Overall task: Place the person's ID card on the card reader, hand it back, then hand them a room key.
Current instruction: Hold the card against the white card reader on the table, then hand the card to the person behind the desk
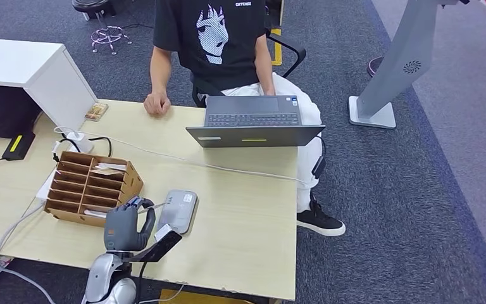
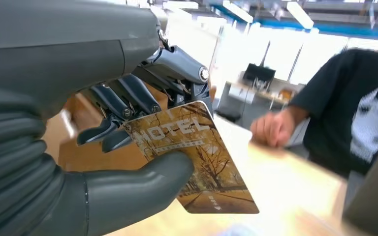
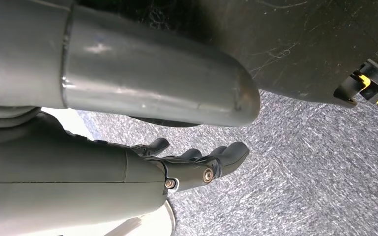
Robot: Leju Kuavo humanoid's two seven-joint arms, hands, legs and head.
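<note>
Room key card (image 2: 197, 162), a flat rectangle printed with autumn trees and the letters "OTEL", is clamped between the thick grey thumb and dark fingers (image 2: 128, 96) of the left hand (image 1: 126, 225). In the head view the left hand is seen raised over the near edge of the light wooden table (image 1: 247, 209), between the brown cardboard slotted organiser box (image 1: 92, 187) and the grey rounded card reader (image 1: 178, 210), which lies flat just beside the hand. A person in a black printed T-shirt (image 1: 218, 38) is seated at the far side, fist (image 1: 157, 103) resting on the table edge, well apart from the card. A dark grey open laptop (image 1: 253, 123) is set on the far edge. Right hand (image 3: 197, 164) is seen over grey carpet (image 3: 300, 172), fingers loosely extended and apart, nothing held.
</note>
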